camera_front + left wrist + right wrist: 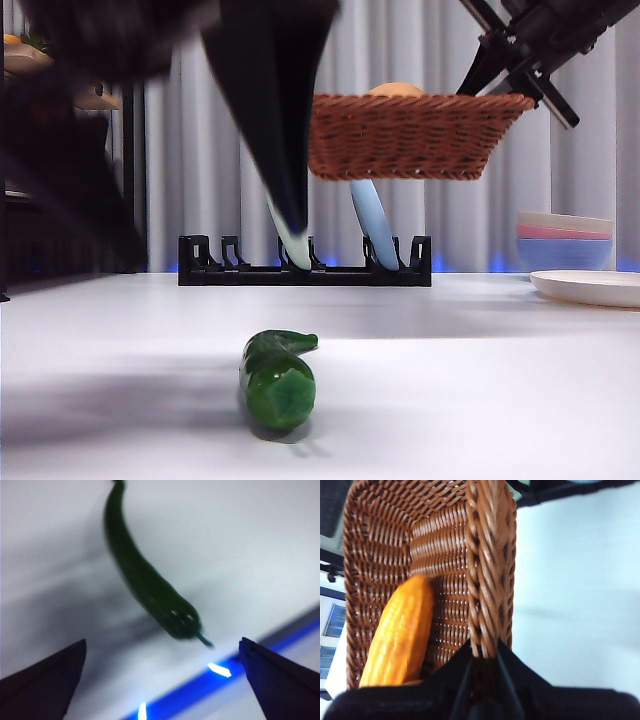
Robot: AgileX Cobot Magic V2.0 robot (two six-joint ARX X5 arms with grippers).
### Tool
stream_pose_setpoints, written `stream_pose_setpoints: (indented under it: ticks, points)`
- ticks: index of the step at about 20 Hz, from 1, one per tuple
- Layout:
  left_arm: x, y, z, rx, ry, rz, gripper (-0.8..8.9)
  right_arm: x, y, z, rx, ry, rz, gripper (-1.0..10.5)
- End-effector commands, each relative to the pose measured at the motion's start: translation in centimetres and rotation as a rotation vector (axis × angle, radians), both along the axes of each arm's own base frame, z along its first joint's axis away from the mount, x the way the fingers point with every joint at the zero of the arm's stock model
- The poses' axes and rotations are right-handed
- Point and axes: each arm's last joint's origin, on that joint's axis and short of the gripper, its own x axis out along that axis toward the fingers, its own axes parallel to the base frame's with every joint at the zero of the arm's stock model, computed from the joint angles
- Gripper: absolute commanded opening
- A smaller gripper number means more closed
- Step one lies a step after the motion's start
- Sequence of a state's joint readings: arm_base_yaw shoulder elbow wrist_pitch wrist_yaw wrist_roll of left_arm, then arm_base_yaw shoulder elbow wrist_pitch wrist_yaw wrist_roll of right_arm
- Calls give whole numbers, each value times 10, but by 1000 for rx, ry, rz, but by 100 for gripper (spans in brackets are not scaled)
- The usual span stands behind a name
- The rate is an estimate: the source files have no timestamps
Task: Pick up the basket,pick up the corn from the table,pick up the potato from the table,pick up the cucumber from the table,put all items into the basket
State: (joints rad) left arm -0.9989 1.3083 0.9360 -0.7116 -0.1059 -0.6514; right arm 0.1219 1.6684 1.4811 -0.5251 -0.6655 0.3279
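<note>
Front view shows your right gripper [482, 652] holding the wide brown woven wicker basket [415, 135] aloft by its braided rim, jaws clamped on the weave, so it hangs ready to receive. Inside lies the glossy orange-yellow ribbed corn cob [400, 630]; a rounded tan shape, likely the potato [395, 90], peeks above the rim. On the white tabletop [480, 380] rests the glossy green plastic cucumber [277, 380], untouched. Your left gripper [162, 680] hovers above it, jaws spread wide apart, apparently lined up for the pick.

Woven wicker basket [410, 135]; glossy plastic cucumber [277, 380]
</note>
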Motion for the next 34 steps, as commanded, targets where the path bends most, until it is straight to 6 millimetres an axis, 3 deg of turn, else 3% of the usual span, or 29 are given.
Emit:
stream_pose_setpoints:
  ticks: [1, 4, 8, 9, 12, 13, 16, 18, 21, 24, 27, 30, 34]
  points:
    - [21, -6, -16, -31, 26, 45, 520, -3, -1, 13, 19, -47, 7, -11]
    - [42, -15, -37, -70, 75, 49, 520, -4, -1, 15, 19, -50, 7, -11]
    - [51, -21, -65, 7, 116, 44, 519, -5, -2, 14, 18, -45, 6, -11]
    - [52, -23, -66, 8, 100, 40, 463, -5, -2, 14, 18, -46, 6, -11]
    - [52, -25, -72, 57, 74, -3, 41, -4, -2, 15, 17, -51, 6, -11]
    - [52, -25, -77, 82, 85, -19, -16, -4, -2, 15, 18, -55, 5, -11]
    - [53, -25, -88, 143, 108, -65, -9, -4, -4, 15, 17, -58, -2, -11]
    - [50, -24, -84, 156, 85, -88, -9, -4, -4, 15, 14, -58, -5, -11]
    - [31, -8, -42, 124, 54, -118, -9, -4, -4, 15, 10, -63, -2, -11]
    - [-8, 19, 31, -71, -53, -168, -9, -4, -4, 15, 10, -63, -1, -11]
    - [-24, 46, 102, -300, -326, -119, -9, -5, 3, 15, 10, -57, 19, -11]
    - [-9, 56, 148, -259, -574, -34, -9, -9, 16, 14, 9, -42, 56, -11]
    - [49, 43, 174, -183, -653, 21, -9, -16, 41, 12, 3, -24, 126, -11]
